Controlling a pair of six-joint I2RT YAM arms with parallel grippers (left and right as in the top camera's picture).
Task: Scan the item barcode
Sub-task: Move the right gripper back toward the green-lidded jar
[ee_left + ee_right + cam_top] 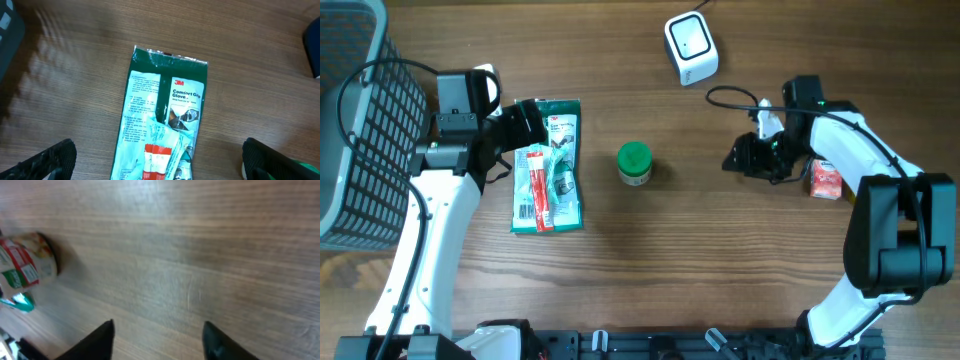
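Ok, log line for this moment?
left fingers open over green plastic glove packet | right fingers open, empty | green-lidded round jar untouched

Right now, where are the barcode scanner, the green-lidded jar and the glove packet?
barcode scanner [691,47]: overhead view, middle of its white top face.
green-lidded jar [634,158]: overhead view, on the green lid.
glove packet [142,107]: left wrist view, on its white text panel.

Even, diffuse light w/ soft shadows; overhead sharp. Right wrist view blurred; slight glare on glove packet [162,115] top.
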